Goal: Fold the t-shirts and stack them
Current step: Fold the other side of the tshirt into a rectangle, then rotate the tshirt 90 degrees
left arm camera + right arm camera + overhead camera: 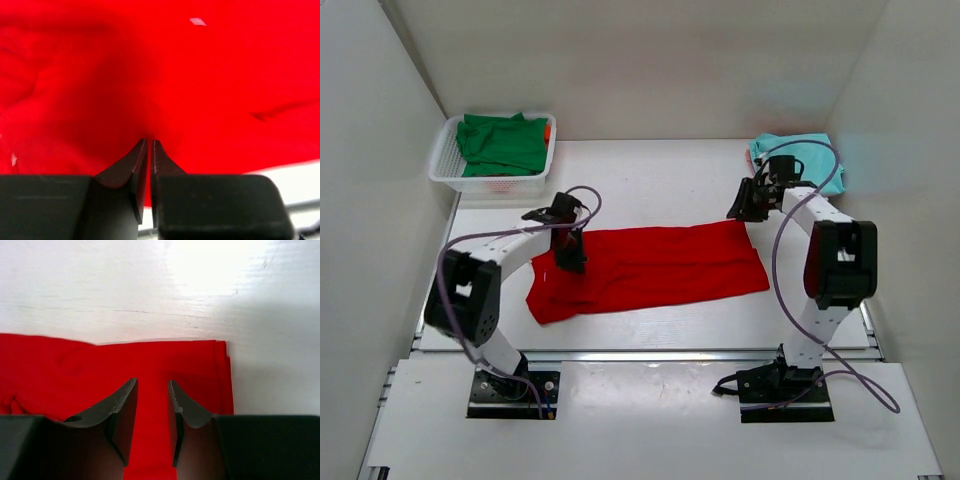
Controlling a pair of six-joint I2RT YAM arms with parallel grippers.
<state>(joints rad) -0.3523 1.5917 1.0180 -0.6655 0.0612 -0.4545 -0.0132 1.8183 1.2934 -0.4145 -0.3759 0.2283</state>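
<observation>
Currently: red t-shirt [660, 265], centre frame, fold apparently underway. Left claw [150, 142] nearly shut, empty, above its cloth; right claw [152, 390] parted, empty, above upper-right corner; next move likely a grip there.

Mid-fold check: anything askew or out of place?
Only the red t-shirt: it lies across the table, its left end rumpled under the left gripper. The right gripper hangs open over its far right corner. Nothing spilled or damaged.

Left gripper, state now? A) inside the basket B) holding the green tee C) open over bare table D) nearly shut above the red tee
D: in the left wrist view the left gripper has its jaws nearly together, empty, just above the red tee.
</observation>
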